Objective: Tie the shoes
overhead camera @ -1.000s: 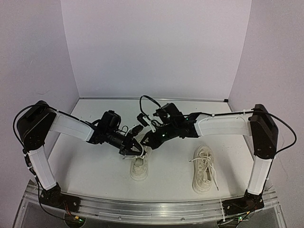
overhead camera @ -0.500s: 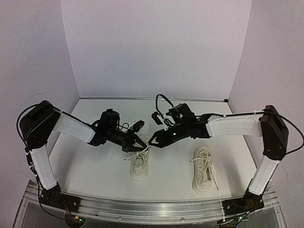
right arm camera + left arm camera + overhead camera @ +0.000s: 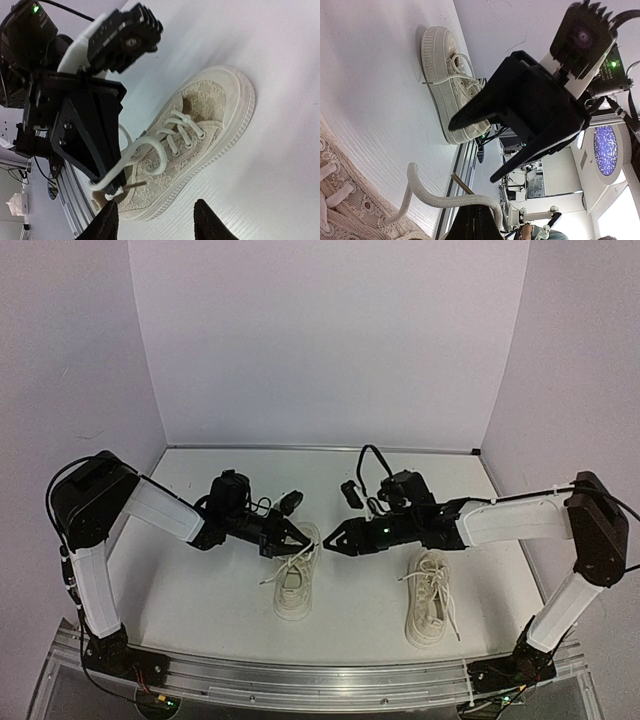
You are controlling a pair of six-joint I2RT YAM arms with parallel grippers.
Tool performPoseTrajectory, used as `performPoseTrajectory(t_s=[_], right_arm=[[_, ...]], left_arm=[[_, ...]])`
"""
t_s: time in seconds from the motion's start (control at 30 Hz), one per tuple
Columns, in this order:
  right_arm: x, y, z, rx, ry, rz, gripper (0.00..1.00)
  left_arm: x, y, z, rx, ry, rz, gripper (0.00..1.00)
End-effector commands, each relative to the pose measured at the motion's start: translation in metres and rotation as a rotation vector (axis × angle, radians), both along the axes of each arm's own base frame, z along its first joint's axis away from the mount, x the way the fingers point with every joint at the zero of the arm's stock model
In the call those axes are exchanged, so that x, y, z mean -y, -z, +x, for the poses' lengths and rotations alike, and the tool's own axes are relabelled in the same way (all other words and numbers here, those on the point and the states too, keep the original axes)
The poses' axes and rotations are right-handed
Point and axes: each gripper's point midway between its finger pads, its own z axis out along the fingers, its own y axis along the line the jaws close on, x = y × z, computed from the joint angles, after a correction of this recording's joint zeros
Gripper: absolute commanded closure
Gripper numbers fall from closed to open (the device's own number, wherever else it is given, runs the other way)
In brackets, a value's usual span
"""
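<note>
On the white surface point(image 3: 180, 585) a cream-white textile low-top sneaker point(image 3: 294, 592) with a thick pale sole lies a little toward 7 o'clock of centre, its length along the 12-to-6 line. A second cream-white sneaker point(image 3: 428, 605) lies well apart from it toward 4 o'clock, roughly parallel, with its laces loose over its top. The left pincer point(image 3: 298, 538) hangs over the first sneaker's 12 o'clock end, its jaws pressed together on a long white lace point(image 3: 450, 202). The lace climbs in a slack curve from the eyelets up to the fingertips, and a short brown-tipped end pokes out beyond the grip. The right pincer point(image 3: 332, 541) faces the left one from 3 o'clock, near but not touching, its jaws spread wide with nothing between them. Another strand of lace trails off the first sneaker's 9 o'clock side.
</note>
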Motion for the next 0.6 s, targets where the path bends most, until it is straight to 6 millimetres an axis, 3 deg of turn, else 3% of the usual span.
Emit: performPoseTrajectory(t_s=[0.0,0.23,0.57], right_arm=[[-0.03,-0.024,-0.024,0.011,-0.072,0.144,0.57],[-0.045,-0.021,-0.026,0.016,-0.083,0.166,0.58],[-0.052,0.0,-0.02,0.011,-0.079,0.125,0.65]], left_arm=[[0.003,-0.015,0.005,0.04,0.001,-0.051,1.0],[0.002,-0.015,0.005,0.038,-0.001,-0.051,1.0],[0.002,-0.017,0.005,0.042,-0.002,-0.053,1.0]])
